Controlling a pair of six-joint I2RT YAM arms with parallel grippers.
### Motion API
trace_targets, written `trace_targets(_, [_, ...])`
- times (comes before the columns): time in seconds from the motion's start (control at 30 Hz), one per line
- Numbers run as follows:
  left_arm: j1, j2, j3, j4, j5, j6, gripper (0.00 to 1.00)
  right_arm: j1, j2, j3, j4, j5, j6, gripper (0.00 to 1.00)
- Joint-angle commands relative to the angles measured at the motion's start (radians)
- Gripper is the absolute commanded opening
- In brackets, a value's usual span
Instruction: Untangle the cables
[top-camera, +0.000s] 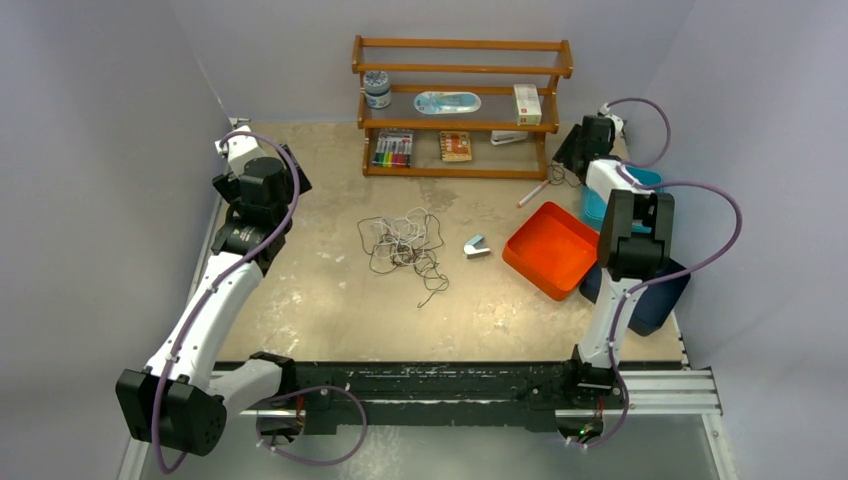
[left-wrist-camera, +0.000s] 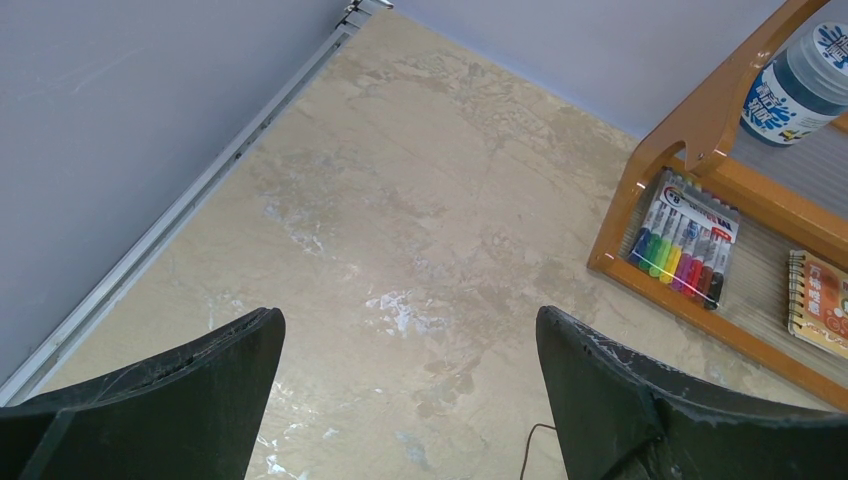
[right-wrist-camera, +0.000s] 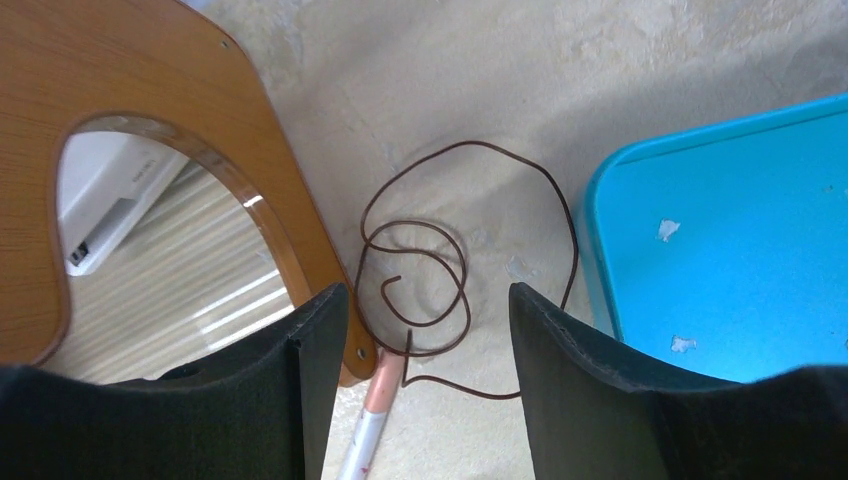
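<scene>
Brown wire (right-wrist-camera: 462, 275): lone coil, 2 o'clock.
Right gripper (right-wrist-camera: 428, 295): parted above it, empty; looks like the separating step.
Left gripper (left-wrist-camera: 408, 312): wide open, 10 o'clock.
Tangle (top-camera: 403, 240): centre; next probably pinch one strand.

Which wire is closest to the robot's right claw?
The dark curly wire alone between wooden shelf and blue bin; the other wires sit tangled mid-table.

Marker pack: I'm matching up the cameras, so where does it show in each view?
Top external: marker pack, left end of the wooden shelf, lowest board.
Left wrist: at the right edge, on that same board.
Right wrist: not in it.
Shared landmark: the wooden shelf, in all three.
</scene>
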Motion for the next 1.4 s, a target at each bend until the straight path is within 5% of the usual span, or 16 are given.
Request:
trace_targets(0.0, [0.005, -0.026, 0.011, 0.049, 0.011, 0.004, 0.96, 0.000, 0.012, 0.062, -0.038, 0.015, -0.003, 0.63])
trace_targets(0.57, [0.005, -0.032, 0.009, 0.050, 0.020, 0.002, 0.96, 0.000, 0.134, 0.161, -0.094, -0.003, -0.023, 0.63])
trace_targets(1.1, [0.006, -0.032, 0.007, 0.052, 0.023, 0.003, 0.96, 0.000, 0.053, 0.086, -0.032, -0.029, -0.055, 0.02])
trace_targets(1.37, [0.006, -0.029, 0.007, 0.052, 0.026, 0.004, 0.96, -0.001, -0.091, -0.010, 0.041, -0.022, -0.081, 0.00])
